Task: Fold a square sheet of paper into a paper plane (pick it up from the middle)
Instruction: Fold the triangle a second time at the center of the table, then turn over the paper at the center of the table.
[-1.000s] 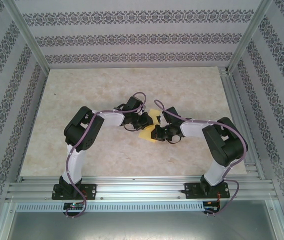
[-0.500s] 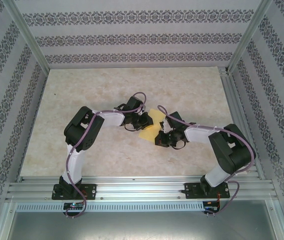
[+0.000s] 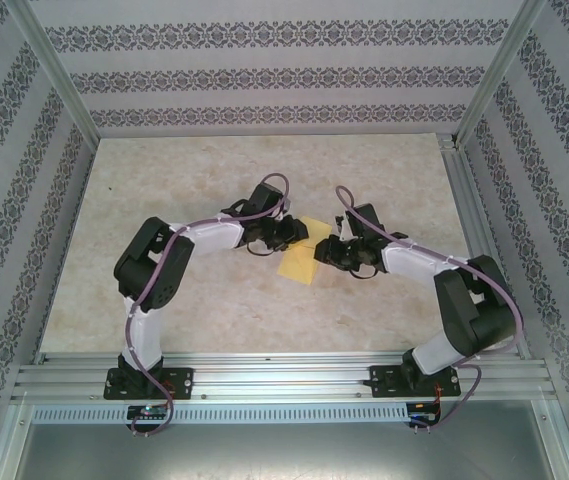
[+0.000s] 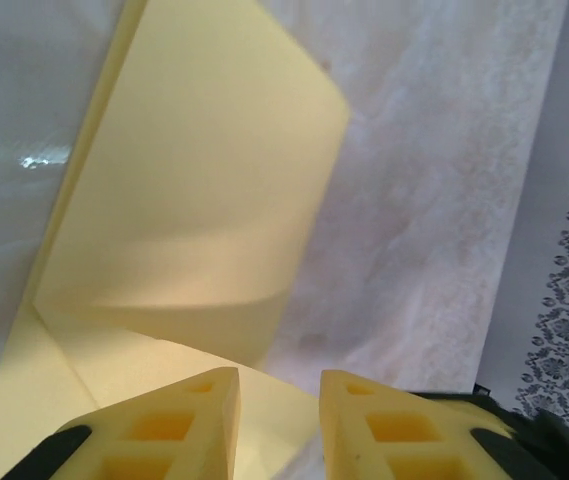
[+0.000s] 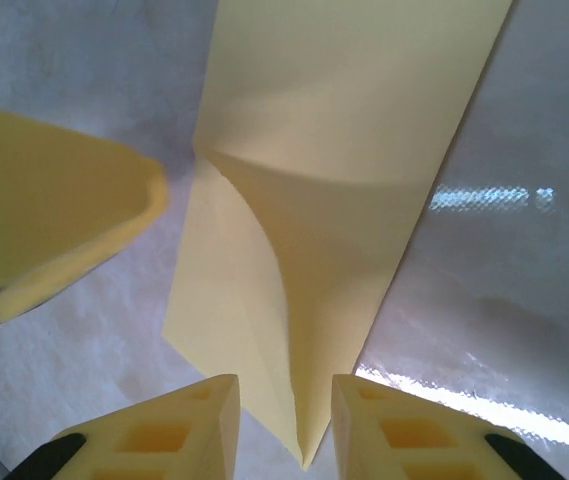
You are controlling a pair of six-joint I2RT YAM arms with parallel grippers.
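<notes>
Top view: we count one yellow sheet (image 3: 299, 266), partly folded, flat mid-table (image 3: 164, 180), between two grippers. Left gripper (image 3: 297, 236) at its far-left edge, right gripper (image 3: 326, 250) at its right edge. Bare table far, left, near; frame rail (image 3: 464, 200) along right side.

Left wrist: fingers (image 4: 174, 425) parted over sheet (image 4: 204, 180), holding nothing.

Right wrist: fingers (image 5: 164, 435) parted; sheet (image 5: 344, 150) tip lies between them, ungripped.

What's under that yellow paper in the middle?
The paper lies on the pale marbled table, which shows all around it. Part of the sheet is folded over itself. The spot directly beneath is covered, so I cannot see it.
</notes>
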